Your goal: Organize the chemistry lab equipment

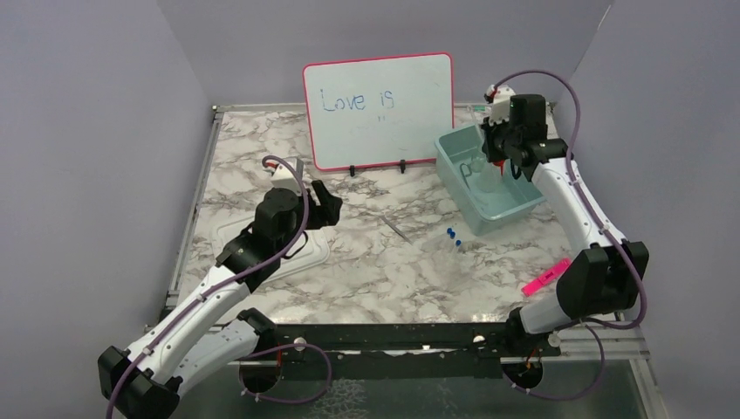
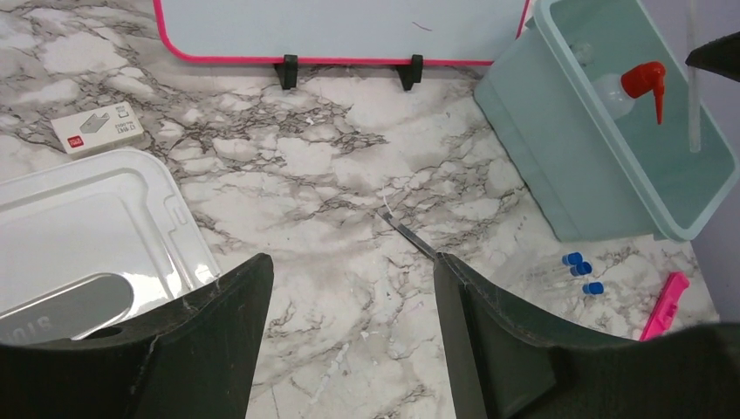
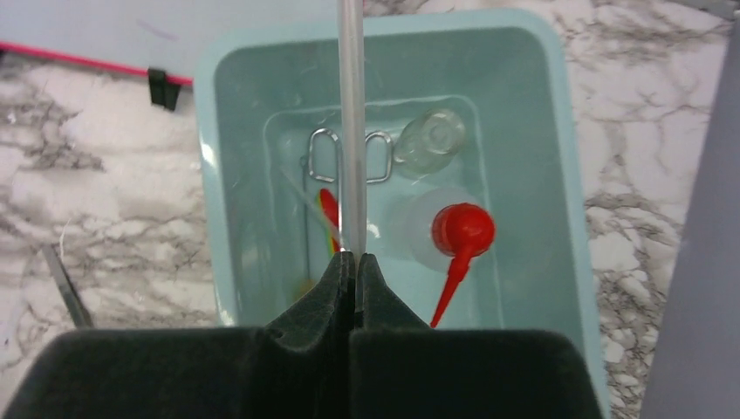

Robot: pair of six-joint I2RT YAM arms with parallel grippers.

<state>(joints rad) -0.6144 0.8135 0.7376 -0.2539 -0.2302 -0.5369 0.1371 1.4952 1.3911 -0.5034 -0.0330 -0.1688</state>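
Note:
My right gripper (image 3: 353,257) is shut on a thin clear rod (image 3: 352,131), which it holds over the teal bin (image 3: 209,175). Inside the bin lie a clear little beaker (image 3: 429,140), a clear bottle with a red spout cap (image 3: 462,229), a wire loop handle (image 3: 327,157) and thin red and orange sticks (image 3: 327,209). My left gripper (image 2: 349,271) hangs open and empty over the marble table. Metal tweezers (image 2: 410,234) lie just beyond its right finger. Three small blue-capped tubes (image 2: 580,269) rest on the table near the bin (image 1: 462,188).
A pink-framed whiteboard (image 1: 380,109) stands at the back, left of the bin. A white lid (image 2: 87,218) lies under my left arm, with a small white box (image 2: 96,128) behind it. A flat pink marker (image 1: 546,276) lies by the right arm.

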